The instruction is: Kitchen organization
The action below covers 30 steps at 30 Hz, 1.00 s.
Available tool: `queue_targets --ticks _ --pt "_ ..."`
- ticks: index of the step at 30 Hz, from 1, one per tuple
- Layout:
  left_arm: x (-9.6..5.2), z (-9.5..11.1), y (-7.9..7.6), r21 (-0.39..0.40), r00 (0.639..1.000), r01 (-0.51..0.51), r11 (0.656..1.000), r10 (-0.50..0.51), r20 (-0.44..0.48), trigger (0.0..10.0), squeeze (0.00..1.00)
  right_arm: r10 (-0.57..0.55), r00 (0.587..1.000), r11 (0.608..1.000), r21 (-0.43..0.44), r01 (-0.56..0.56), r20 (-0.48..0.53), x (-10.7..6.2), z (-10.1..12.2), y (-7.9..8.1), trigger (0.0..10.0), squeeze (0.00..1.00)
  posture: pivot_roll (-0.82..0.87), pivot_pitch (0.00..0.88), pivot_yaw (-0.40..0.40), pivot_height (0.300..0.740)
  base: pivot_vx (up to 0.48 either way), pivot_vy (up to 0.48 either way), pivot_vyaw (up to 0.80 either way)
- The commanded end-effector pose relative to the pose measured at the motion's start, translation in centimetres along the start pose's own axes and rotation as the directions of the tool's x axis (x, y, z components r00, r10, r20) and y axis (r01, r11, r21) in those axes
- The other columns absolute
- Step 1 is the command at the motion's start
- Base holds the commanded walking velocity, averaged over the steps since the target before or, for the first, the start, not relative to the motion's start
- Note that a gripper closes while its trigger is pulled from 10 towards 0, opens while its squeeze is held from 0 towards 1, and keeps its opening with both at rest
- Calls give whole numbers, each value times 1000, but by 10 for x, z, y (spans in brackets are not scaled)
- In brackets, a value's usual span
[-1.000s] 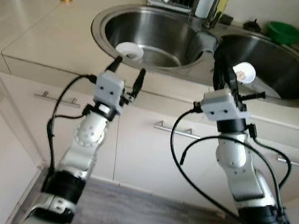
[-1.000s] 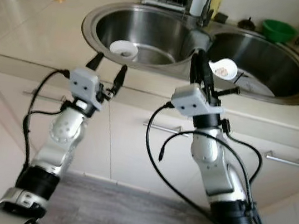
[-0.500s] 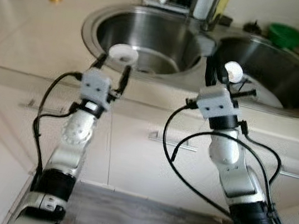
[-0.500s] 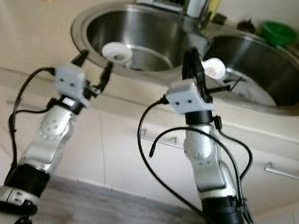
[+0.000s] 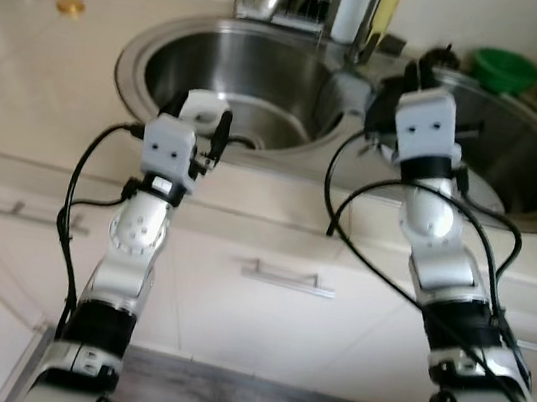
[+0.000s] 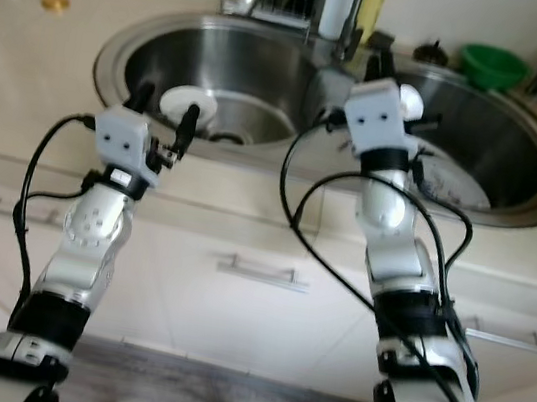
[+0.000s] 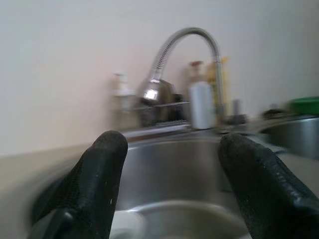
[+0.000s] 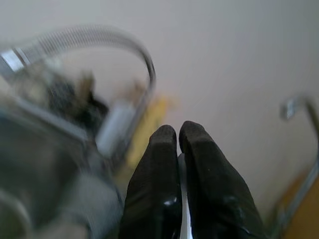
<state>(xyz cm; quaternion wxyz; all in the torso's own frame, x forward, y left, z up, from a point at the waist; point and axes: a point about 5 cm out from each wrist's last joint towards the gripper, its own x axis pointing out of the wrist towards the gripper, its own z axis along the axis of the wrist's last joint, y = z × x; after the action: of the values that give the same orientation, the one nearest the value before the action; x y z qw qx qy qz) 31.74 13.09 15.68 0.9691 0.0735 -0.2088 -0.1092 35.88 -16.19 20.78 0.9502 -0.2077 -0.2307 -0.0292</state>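
White item in right tool: a small white piece [image 6: 412, 102] shows just past the wrist housing, above the left part of the right basin; we cannot tell what it is.
Right tool [image 8: 178, 144]: fingers pressed together with a thin white sliver between them, so we judge it clenched on the white item.
White dish [image 6: 186, 104]: lies in the left basin [image 6: 269, 60] near the drain.
Left tool [image 6: 163, 113]: fingers spread, grasping nothing, poised at the basin's near rim just above the dish.
Right basin [image 6: 519, 148]: holds a pale plate [image 6: 453, 183] on its floor.
Table [image 5: 34, 75]: a small gold lid [image 5: 71, 6] rests on it, well apart from the sink.
Step in hand: we judge a carry of the white item over the sink.
Next move: calls for lowering the right tool to a resting spot before release; the left must descend around the dish rim.
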Motion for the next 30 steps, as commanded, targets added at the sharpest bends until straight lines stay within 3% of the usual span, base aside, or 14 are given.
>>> queue_targets --ticks 1,2,3,11,30 --pt "0 2 2 13 1000 7 1000 -7 8 10000 0 -14 999 999 40 16 -36 3 -4 -3 10000 0 177 0 -74 740 0 0 0" --pt "0 2 2 13 1000 7 1000 -7 7 10000 0 -23 999 999 46 25 -41 2 -6 -4 10000 63 173 0 -71 740 0 0 0" --pt "0 1 2 13 1000 9 1000 -9 6 10000 0 -57 997 995 82 61 -53 1 -9 -10 10000 1000 173 0 -70 740 0 0 0" --pt "0 1 -2 7 1000 27 1000 -27 1 10000 0 -100 991 990 89 107 -84 -3 -17 -18 10000 1000 169 0 -66 740 0 0 0" --pt "0 1 -3 -13 999 38 999 -38 7 10000 0 -95 995 984 150 99 -32 -16 -9 -10 10000 1000 169 0 -68 740 0 0 0"
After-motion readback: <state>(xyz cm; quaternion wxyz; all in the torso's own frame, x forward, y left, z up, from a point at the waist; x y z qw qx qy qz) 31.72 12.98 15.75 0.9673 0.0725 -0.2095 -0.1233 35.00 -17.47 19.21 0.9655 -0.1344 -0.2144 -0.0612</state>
